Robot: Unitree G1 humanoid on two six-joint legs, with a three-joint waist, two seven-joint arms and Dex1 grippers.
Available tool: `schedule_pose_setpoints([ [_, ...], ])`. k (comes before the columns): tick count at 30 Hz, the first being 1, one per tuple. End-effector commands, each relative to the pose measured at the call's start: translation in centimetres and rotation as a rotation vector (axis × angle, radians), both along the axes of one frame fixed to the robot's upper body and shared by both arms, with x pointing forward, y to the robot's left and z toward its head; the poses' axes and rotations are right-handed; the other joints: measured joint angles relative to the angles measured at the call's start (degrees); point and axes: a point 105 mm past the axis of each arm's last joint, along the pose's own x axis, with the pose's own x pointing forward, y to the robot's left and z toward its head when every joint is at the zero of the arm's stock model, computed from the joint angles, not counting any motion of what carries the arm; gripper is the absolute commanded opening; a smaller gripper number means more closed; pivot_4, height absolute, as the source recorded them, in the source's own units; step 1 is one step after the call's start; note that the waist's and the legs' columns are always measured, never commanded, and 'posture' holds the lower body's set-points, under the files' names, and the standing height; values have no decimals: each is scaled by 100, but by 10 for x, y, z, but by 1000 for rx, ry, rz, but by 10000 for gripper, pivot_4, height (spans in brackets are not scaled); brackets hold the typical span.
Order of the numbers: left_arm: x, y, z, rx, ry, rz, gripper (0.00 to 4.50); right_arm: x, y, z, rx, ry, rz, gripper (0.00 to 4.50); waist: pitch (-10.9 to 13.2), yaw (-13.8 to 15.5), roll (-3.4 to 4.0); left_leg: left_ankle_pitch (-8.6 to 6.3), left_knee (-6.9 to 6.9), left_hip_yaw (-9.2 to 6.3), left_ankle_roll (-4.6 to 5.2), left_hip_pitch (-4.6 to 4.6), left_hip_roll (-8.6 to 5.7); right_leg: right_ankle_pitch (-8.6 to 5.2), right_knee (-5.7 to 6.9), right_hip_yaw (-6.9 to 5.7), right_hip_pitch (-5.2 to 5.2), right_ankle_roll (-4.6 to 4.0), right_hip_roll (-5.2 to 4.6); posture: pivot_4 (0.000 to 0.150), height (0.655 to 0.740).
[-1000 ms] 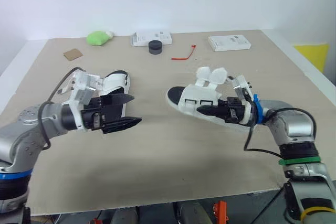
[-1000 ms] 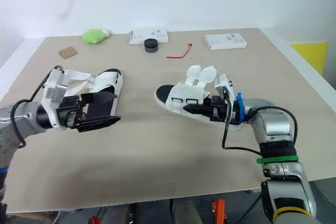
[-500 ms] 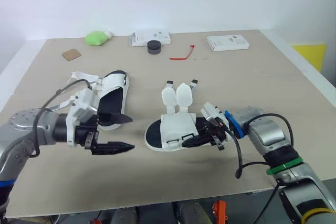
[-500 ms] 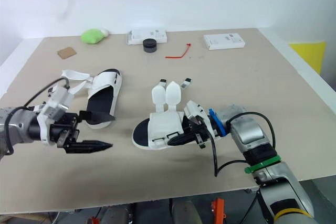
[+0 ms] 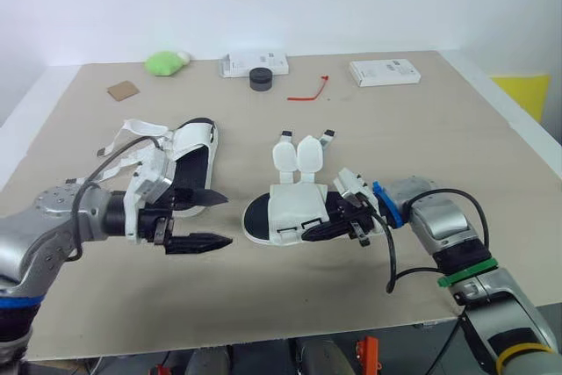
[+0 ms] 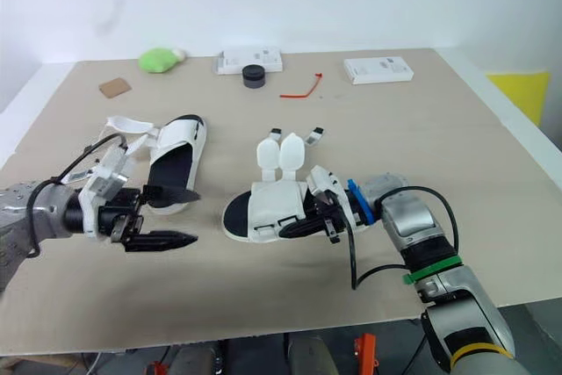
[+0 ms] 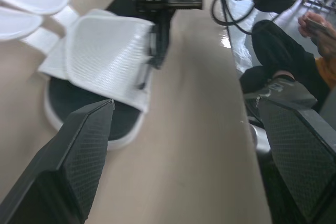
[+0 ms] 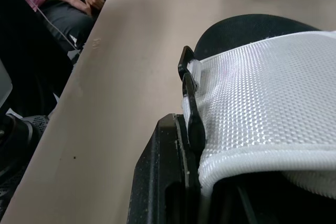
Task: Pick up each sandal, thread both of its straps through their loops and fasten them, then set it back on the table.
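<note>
At the table (image 5: 369, 138) front, our right gripper (image 5: 314, 233) seemingly pinches the near sandal (image 5: 294, 206) by its woven white upper; our left gripper (image 5: 228, 218) hangs spread.

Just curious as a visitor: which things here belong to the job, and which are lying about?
Job: near sandal, gripped by right gripper; far sandal.
Lying about: green lump, left white box, right white box, black puck, red tie, cardboard scrap.

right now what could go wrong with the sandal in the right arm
The right jaws pinch the near sandal only at its buckle edge, so it could twist or slip when lifted. Its straps lie flopped open, so the open left jaws may fumble catching them. The other sandal lies beside those jaws; its loose straps could snag.
</note>
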Motion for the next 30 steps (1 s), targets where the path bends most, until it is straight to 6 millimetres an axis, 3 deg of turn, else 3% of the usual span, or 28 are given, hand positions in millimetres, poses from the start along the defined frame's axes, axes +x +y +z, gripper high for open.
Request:
schedule_pose_setpoints([
  [1, 14, -4, -4, 18, -46, 19, 45000, -4, 2, 3, 25, 10, 25, 141, -1, 1, -1, 0, 1, 0, 0, 0, 0, 2, 0, 0, 0, 1, 0, 1500, 7400],
  [8, 24, -21, -19, 68, -72, -25, 45000, -4, 0, -8, 15, 53, -5, 141, -2, -1, -3, 0, 0, -1, 0, -1, 2, 1, 0, 1, -1, -2, 3, 1500, 7400],
  [16, 37, -17, -40, 215, -145, -47, 45000, 0, 0, -8, 18, 50, -21, 141, -4, -3, -6, 1, 4, -3, 1, 1, 2, 8, 0, 1, 3, -2, 5, 1500, 7400],
  [23, 46, -39, -27, 129, -129, -75, 45000, -11, 6, -16, 33, 72, -5, 141, -9, 3, -14, 3, 8, -5, 3, 0, 2, 12, 0, 1, 6, 1, 6, 1500, 7400],
  [26, 40, -44, -28, 108, -90, -114, 36797, -12, 7, -16, 37, 71, -10, 0, -10, -13, -16, 3, 7, -4, 4, 0, 3, 9, 0, 1, 5, 1, 7, 1500, 7400],
  [28, 37, -45, -34, 128, -75, -132, 28143, -13, 8, -16, 39, 70, -11, 0, -10, -13, -16, 2, 5, -7, 5, 1, 9, 8, 1, 1, 4, -2, 15, 1500, 7400],
  [29, 37, -44, -37, 138, -71, -131, 21605, -13, 8, -16, 40, 69, -12, 0, -10, -11, -16, 2, 5, -11, 5, 1, 11, 6, 2, -3, 4, -5, 18, 1500, 7400],
  [30, 38, -44, -40, 143, -62, -129, 20647, -13, 8, -15, 41, 67, -13, 0, -10, -9, -16, 2, 4, -12, 5, 1, 12, 6, 2, -5, 4, -6, 18, 1500, 7400],
])
